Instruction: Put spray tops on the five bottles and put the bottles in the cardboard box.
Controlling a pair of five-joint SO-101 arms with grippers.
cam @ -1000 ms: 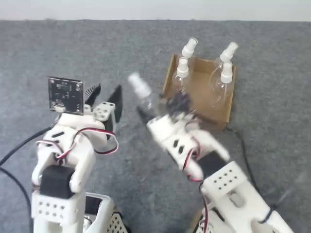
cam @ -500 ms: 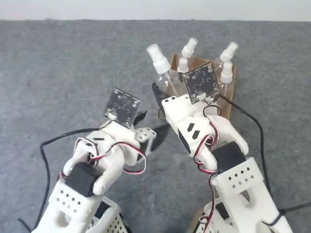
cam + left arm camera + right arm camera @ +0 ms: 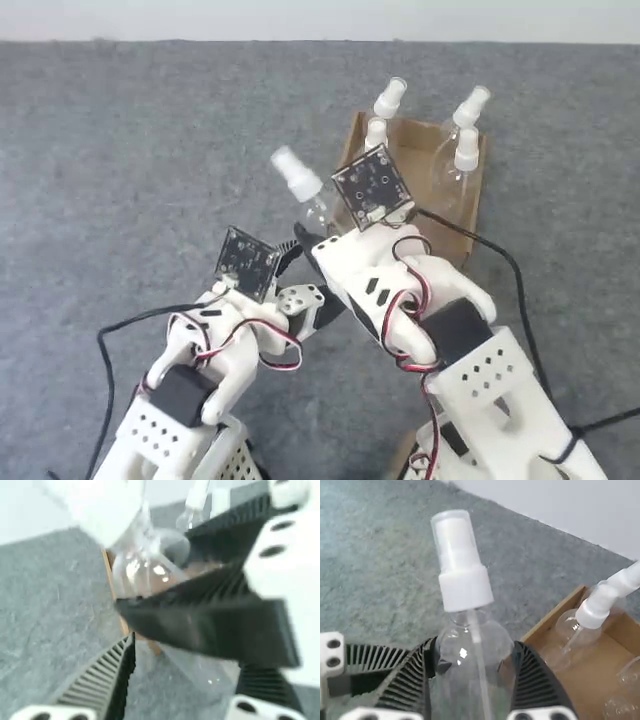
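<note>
- The grey desk (image 3: 120,150) carries everything. Its near edge is cut off, so you cannot see the base of either arm.
- Your right arm (image 3: 400,290) stretches from 5 o'clock toward the middle. Its wrist board covers part of the cardboard box's near left corner.
- Your left arm (image 3: 215,340) comes in from 7 o'clock and ends just beside the right arm's wrist.
- The cardboard box (image 3: 410,160) lies open at about 1 o'clock from the desk's centre, with its near wall partly hidden behind the right arm.
- Your right tool (image 3: 472,677) is closed onto a clear bottle (image 3: 470,650), one ribbed finger on each side of the glass. You cannot tell whether the bottle's base rests on the desk.
- Your left tool (image 3: 308,285) is spread wide with nothing in it, at the held bottle's 6 o'clock. In the left wrist view the right tool's black finger crosses in front, blurred, and contact with the glass cannot be judged.
- The held bottle is at the box's 9 o'clock, outside it, tilted toward 11 o'clock.
- Four other bottles (image 3: 466,150) are in the box, two on each side. Their glass bodies are hard to make out.
- The held bottle's white spray top (image 3: 460,565) is on its neck.
</note>
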